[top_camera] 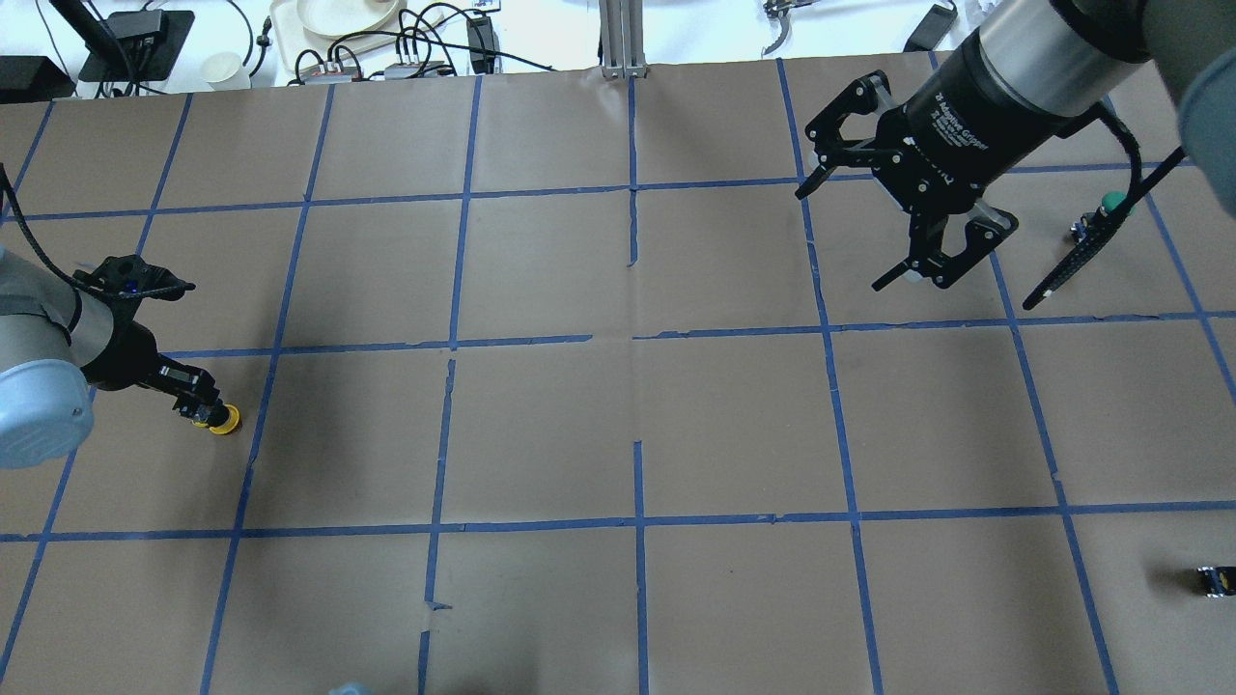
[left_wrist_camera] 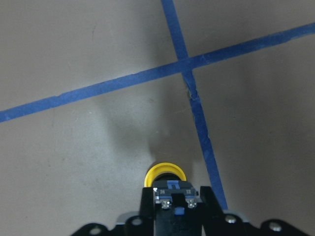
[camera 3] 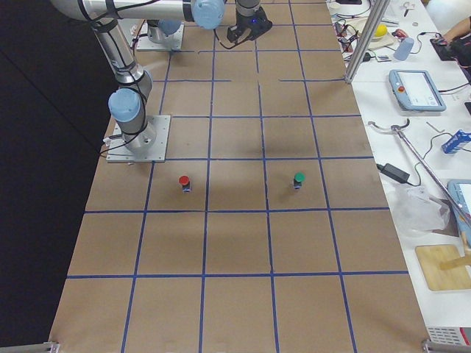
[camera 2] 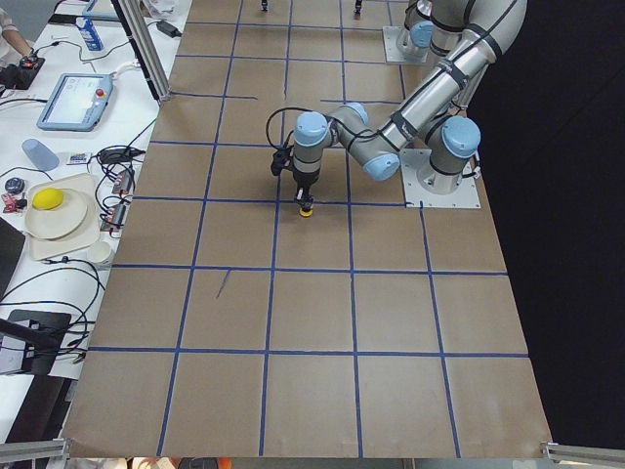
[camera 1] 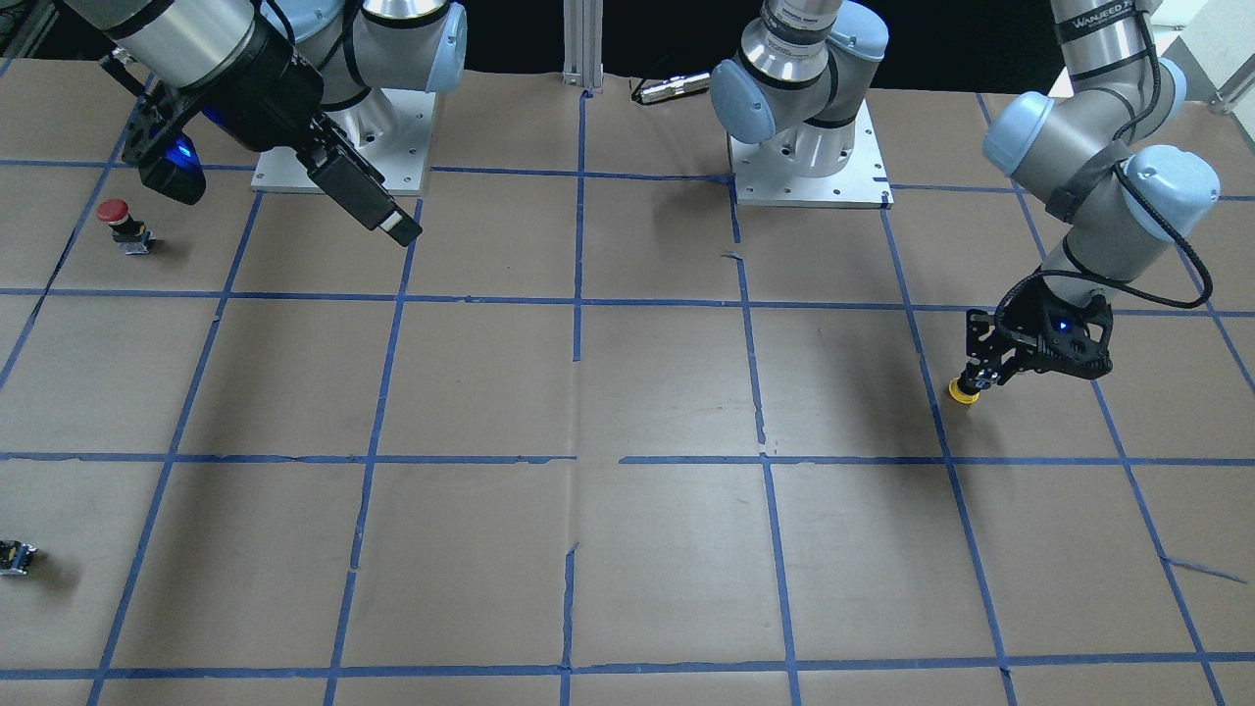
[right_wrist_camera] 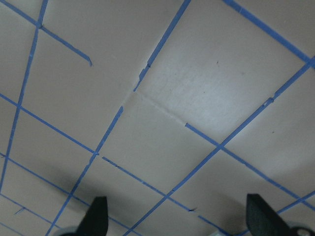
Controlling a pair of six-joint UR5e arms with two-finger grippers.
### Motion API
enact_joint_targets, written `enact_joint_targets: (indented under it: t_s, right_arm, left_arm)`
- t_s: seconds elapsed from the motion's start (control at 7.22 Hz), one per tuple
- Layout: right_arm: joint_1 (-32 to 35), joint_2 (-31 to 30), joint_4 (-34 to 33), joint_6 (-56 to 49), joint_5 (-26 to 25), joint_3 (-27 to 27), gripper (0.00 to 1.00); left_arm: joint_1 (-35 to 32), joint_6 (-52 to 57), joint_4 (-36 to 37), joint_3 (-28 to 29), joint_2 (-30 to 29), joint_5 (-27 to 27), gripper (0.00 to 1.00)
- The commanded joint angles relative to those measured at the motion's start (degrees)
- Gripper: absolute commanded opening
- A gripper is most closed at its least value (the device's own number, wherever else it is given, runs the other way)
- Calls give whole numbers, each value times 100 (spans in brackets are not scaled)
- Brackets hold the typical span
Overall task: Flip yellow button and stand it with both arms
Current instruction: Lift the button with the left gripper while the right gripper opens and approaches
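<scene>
The left claw (left_wrist_camera: 174,195) pinches the yellow button (left_wrist_camera: 166,173) by its dark body, cap downward over the paper-covered table (camera 1: 667,392). Only the left wrist view shows the grip this closely, along with a blue tape line (left_wrist_camera: 204,142) running just beside the cap. Whether the cap touches the paper cannot be told. Seen from across the table, the button sits out from the left arm's base plate (camera 1: 809,162), toward the operators' side and toward the table's end on the robot's left. The right claw (top_camera: 838,239), fingers spread wide, hangs above the table well beyond the plate, on the side away from the button. A red button (camera 1: 115,218) stands upright farther off that way, and a small black block (camera 1: 15,557) lies toward the operators' edge. A green button (camera 3: 299,179) shows plainly from the right end. From overhead a black cable (top_camera: 1062,270) partly crosses it.
</scene>
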Motion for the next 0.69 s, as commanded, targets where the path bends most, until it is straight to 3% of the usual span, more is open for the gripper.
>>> enact_joint_targets:
  t_s: [0.0,0.14,0.28,0.42,0.55]
  right_arm:
    - [-28,144,-7,434,431,-6,100]
    - [-54,153,-24,862,762,20,100]
    - [-333,162,19,936,896,55,100]
    - [-640,153,54,954,1515,64,100]
    - [-695,153,98,946,1669,72,100]
  left_arm:
    - [-22,-76,-1213,44,566,-890,1]
    - [-13,-103,-2055,35,831,-1201,1]
    - [-31,-112,-2595,-9,834,-1926,1]
    - [-48,-129,-2939,-96,747,-2760,1]
    - [-92,-103,-3587,-236,868,-3464,1]
